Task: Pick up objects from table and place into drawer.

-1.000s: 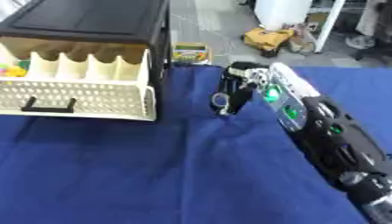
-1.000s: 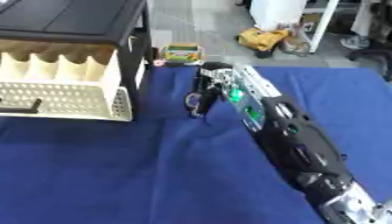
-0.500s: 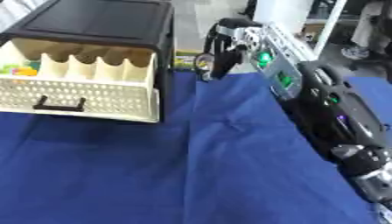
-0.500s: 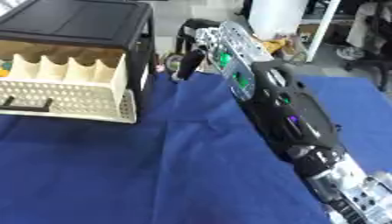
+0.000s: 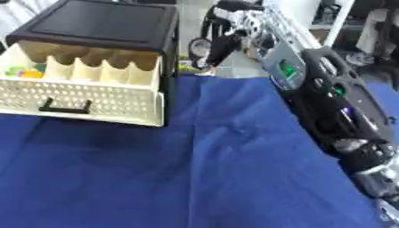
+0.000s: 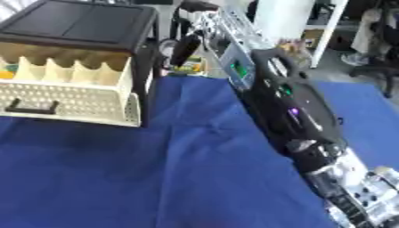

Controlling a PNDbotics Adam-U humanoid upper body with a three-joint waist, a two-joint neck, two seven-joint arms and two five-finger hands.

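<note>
Blue cloth covers your desk (image 5: pixel 195 178), creased down the middle, with a cluttered room beyond its far edge. At the far left corner stands the black cabinet (image 5: pixel 109 20) with its cream drawer (image 5: pixel 86 95) pulled out toward you; the drawer has a perforated front, a dark handle and scalloped dividers, and a few small bright pieces lie in its left compartment.

Your right hand (image 5: pixel 222 33) is raised above the far edge of the desk, just right of the cabinet, its fingers curled round a small dark object (image 5: pixel 204 44) with a pale rounded face. What the object is cannot be made out. Your left hand shows in neither view.

Judging by how little of the hand it fills, the object is probably light and rigid, so it should ride without sagging. Its rounded face may be smooth, so it could slip or roll once let go. You hold it near its lower part with the rounded face above your fingertips.

The next move, as I judge it, is leftward over the open drawer, clearing the cabinet's top edge and the dividers.
</note>
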